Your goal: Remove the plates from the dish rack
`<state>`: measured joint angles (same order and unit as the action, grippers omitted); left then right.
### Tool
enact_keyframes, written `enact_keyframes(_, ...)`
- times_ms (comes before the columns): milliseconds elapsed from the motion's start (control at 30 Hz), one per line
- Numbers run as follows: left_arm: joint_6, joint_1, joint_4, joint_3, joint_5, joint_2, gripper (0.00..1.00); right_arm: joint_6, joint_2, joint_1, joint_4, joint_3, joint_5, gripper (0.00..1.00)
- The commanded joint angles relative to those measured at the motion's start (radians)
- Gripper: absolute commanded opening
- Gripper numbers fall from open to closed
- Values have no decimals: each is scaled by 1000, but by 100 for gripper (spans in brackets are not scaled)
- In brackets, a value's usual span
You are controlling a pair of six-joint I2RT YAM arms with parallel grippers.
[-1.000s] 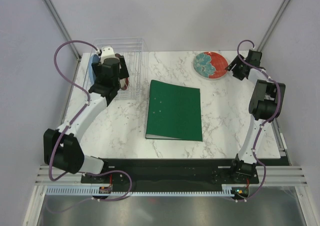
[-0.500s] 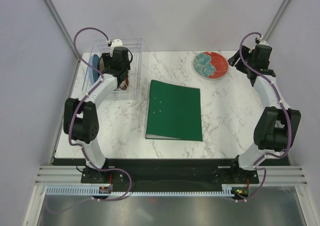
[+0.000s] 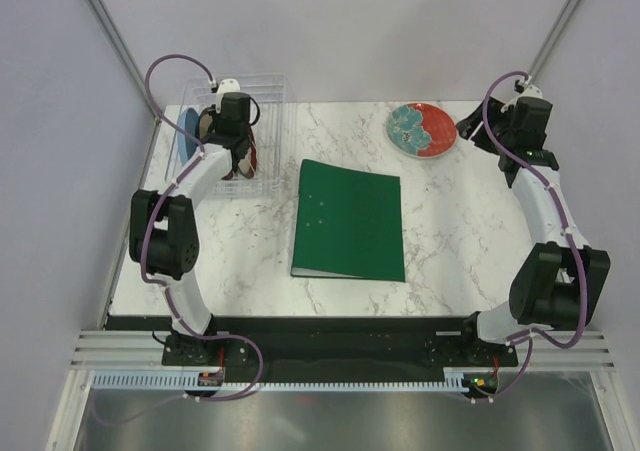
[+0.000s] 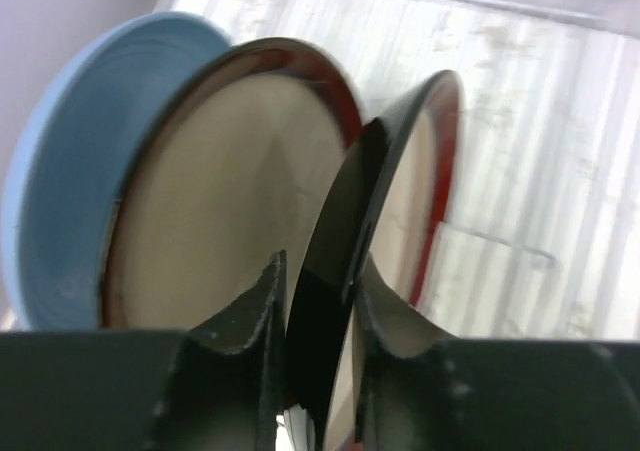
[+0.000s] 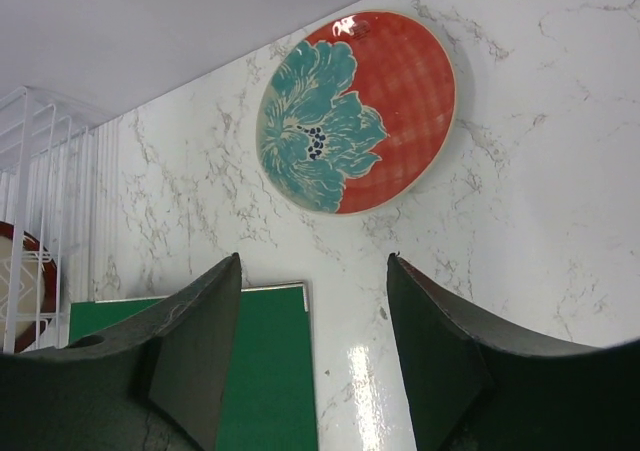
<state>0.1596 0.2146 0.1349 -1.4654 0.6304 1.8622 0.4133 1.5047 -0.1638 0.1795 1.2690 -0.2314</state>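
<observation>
Brown-rimmed plate (image 4: 340, 231), upright in the dish rack (image 3: 272, 93), pinched at its rim by my left fingers (image 4: 250, 311); red plate (image 5: 355, 111) flat on the desk (image 5: 520, 221), well apart from the rack; my right fingers (image 5: 195, 341) spread, empty.

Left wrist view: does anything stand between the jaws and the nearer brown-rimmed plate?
Nothing visible. The jaws of the left gripper sit on either side of the rim of the nearer brown-rimmed plate; the other brown-rimmed plate and the light blue plate stand outside the jaws.
</observation>
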Motion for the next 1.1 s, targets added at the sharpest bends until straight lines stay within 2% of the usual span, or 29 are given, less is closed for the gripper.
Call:
enact_keyframes(0, 14, -9, 0, -46, -12, 22, 3, -18, -43, -3, -11, -37, -19, 67)
enact_keyframes(267, 40, 0, 19, -52, 6, -27, 2, -11, -41, 1, -14, -72, -37, 65)
enact_keyframes(400, 8, 8, 19, -81, 109, -43, 2, -13, -50, 3, -14, -86, -37, 65)
enact_keyframes(500, -69, 22, 17, -121, 223, -35, 2, -13, -60, 6, -12, -95, -37, 66)
enact_keyframes(633, -133, 34, 0, -153, 304, -21, 2, -13, -63, 7, -12, -103, -42, 66)
enact_keyframes(1067, -221, 49, -38, -170, 313, -78, 2, -13, -69, 14, -12, -126, -51, 66)
